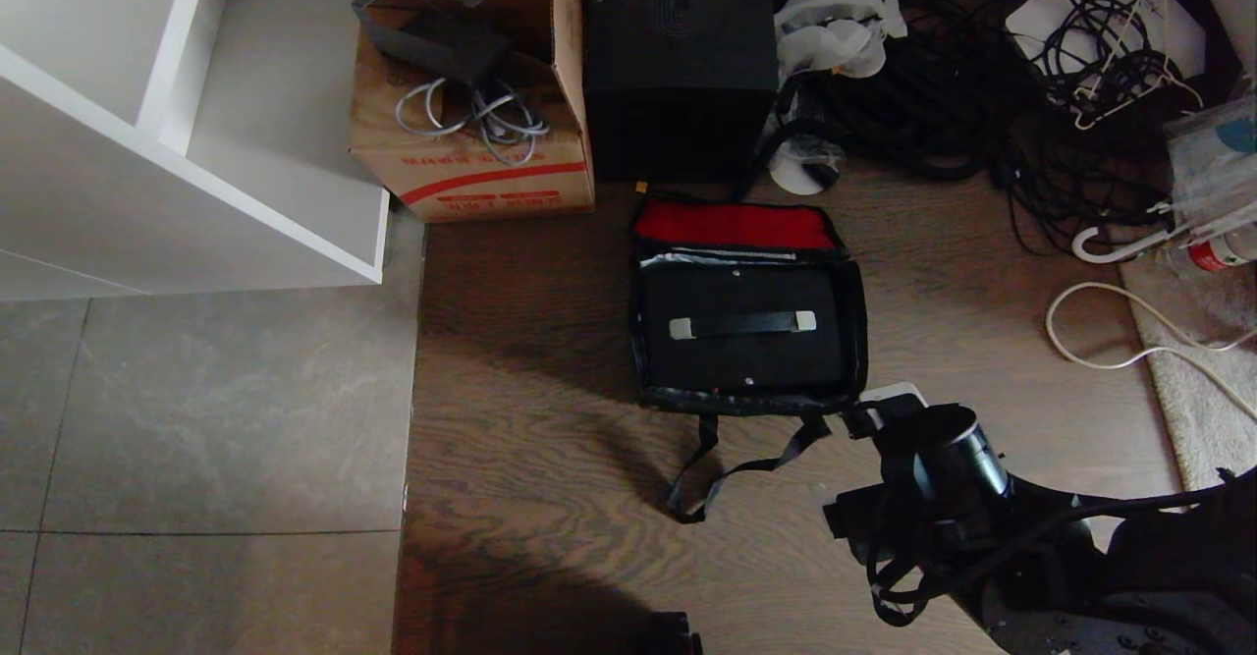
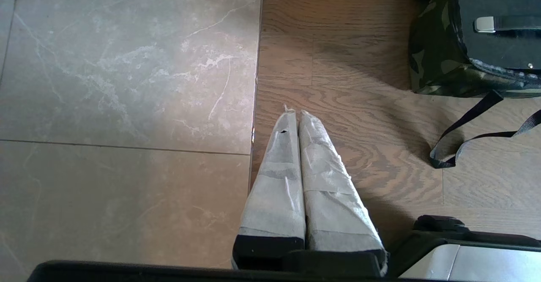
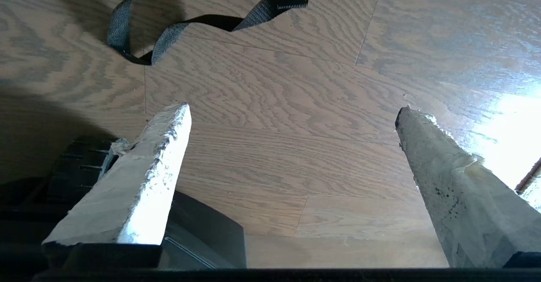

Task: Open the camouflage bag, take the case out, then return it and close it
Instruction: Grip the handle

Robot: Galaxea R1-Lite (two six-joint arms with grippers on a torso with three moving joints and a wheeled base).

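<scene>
- One boxy soft camouflage bag (image 1: 854, 341) with black trim lies on the wooden floor, lid flipped back so its red lining (image 1: 732, 226) faces up at the far edge.
- Flat black rectangular hard case (image 1: 746, 351) sits inside the bag, filling most of it; its black handle with silver end caps (image 1: 742, 324) lies across the top.
- Black webbing strap (image 1: 727, 468) trails from the bag's near edge in a loop on the floor.
- Right gripper (image 3: 291, 117): tape-wrapped fingers spread wide, released, holding nothing; it points at bare floor near the strap loop. In the head view its arm (image 1: 943, 478) sits just beside the bag's near right corner, apart from the case.
- Left gripper (image 2: 296, 115): wrapped fingers pressed together, clenched on nothing, over the seam between tile and wood, well to the bag's left.
- Behind the bag: brown cardboard box (image 1: 471, 164) containing grey cables and a dark object; next to it a taller plain black box (image 1: 680, 56).
- Far right: tangle of black cables (image 1: 943, 105), white paper rolls (image 1: 845, 17), a white cable (image 1: 1110, 341), edge of a pale rug (image 1: 1208, 390).
- Floor: brown wood planks (image 1: 550, 439) under the bag, grey stone tiles (image 1: 196, 419) to the left; white shelving unit (image 1: 177, 115) at far left.
</scene>
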